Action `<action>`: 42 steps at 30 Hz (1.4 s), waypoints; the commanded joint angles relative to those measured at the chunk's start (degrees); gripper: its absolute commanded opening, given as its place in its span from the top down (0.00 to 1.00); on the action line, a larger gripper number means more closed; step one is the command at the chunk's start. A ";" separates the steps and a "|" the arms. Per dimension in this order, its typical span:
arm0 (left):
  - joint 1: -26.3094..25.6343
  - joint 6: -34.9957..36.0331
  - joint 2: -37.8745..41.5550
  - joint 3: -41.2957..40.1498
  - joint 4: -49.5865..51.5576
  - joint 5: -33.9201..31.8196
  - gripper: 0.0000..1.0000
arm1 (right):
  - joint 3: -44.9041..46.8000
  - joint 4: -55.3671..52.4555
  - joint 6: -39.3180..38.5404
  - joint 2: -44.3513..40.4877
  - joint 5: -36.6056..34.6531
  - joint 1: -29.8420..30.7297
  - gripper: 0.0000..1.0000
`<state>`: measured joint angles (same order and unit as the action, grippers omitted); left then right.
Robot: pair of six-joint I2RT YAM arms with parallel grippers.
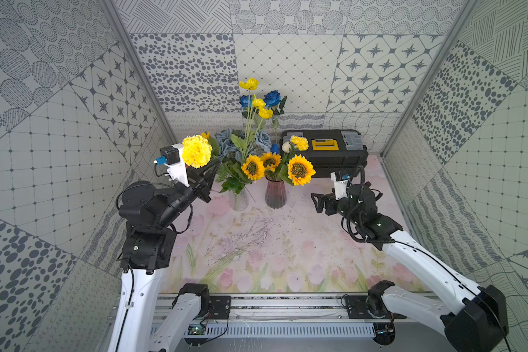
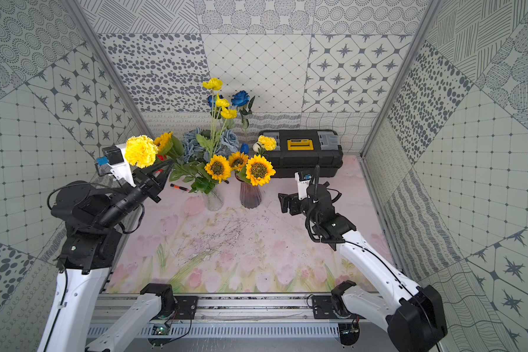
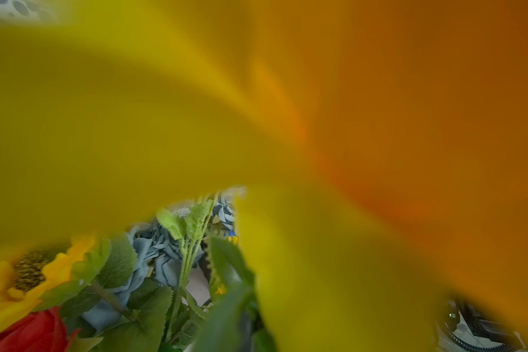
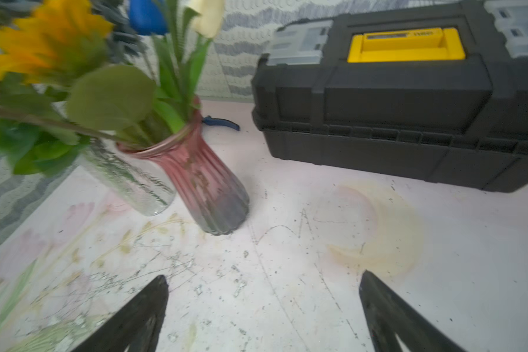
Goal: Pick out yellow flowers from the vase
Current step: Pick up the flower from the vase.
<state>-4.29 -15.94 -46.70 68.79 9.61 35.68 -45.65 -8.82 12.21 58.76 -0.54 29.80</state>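
Surface [image 1: 272, 250]: flower-printed and scuffed; it carried everything, with the pink vase [image 1: 275, 193] toward its back middle.
Toolbox [image 1: 323, 152]: black, yellow handle, lid closed, contents hidden; it stood behind the pink vase toward the right arm's side, near but apart.
Clear vase [image 1: 240, 199]: just beside the pink vase on the left arm's side; it held a leafy bunch with the tall yellow spray [image 1: 258, 103], grey-blue roses [image 1: 226, 143] and a front sunflower [image 1: 253, 167].
Pink vase: held the sunflower pair [image 1: 301, 169], a small yellow pompom [image 1: 299, 142] and a white tulip [image 1: 286, 147].
Blue roses [image 1: 272, 97]: high above the pink vase; which vase their stems ended in could not be told.
Large yellow pompom [image 1: 196, 151]: raised beyond the clear vase from the pink vase, against the left wrist camera; its stem was hidden.
Left tool [image 1: 217, 164]: fingers pressed together, tip toward the bunch, below the large yellow pompom; whether a stem was pinched could not be told.
Right tool [image 4: 262, 277]: spread wide and empty, well above the surface, near the pink vase on the toolbox side.
Left wrist view: nearly filled by blurred yellow-orange petals; a gap showed a further sunflower [image 3: 28, 274] and a red rose [image 3: 28, 332].
Right wrist view: alone showed blue-handled pliers [image 4: 221, 122] lying just behind the pink vase.
Top view: an orange-handled stick [image 2: 179, 186] lay beyond the clear vase from the pink vase, seen only where the left arm did not cover it.
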 commanded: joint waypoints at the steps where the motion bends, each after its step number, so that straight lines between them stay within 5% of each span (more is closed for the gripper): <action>1: -0.59 0.79 -3.34 3.29 8.83 15.91 1.00 | 2.84 2.51 -2.65 -3.83 2.40 3.40 0.02; 8: -5.98 9.50 -8.10 8.32 25.02 18.33 1.00 | 5.05 0.45 -6.32 -9.14 4.15 11.47 0.02; 13: -7.70 10.52 -8.95 6.87 26.59 19.15 1.00 | 5.41 1.88 -7.62 -10.78 7.18 17.21 0.03; 24: -9.37 1.03 -5.20 -5.90 9.38 14.61 1.00 | -2.58 10.83 -8.00 1.49 18.51 27.99 0.14; 35: -9.79 -10.04 -3.32 -11.33 -5.51 18.22 1.00 | -5.04 19.33 -7.84 12.03 16.77 33.84 0.21; 42: -10.16 -11.33 -3.56 -11.67 -7.84 19.50 1.00 | -5.65 19.30 -8.04 13.31 15.00 34.10 0.54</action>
<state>-14.22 -23.57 -50.35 57.14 10.61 52.18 -49.52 7.05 4.51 71.96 15.51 63.61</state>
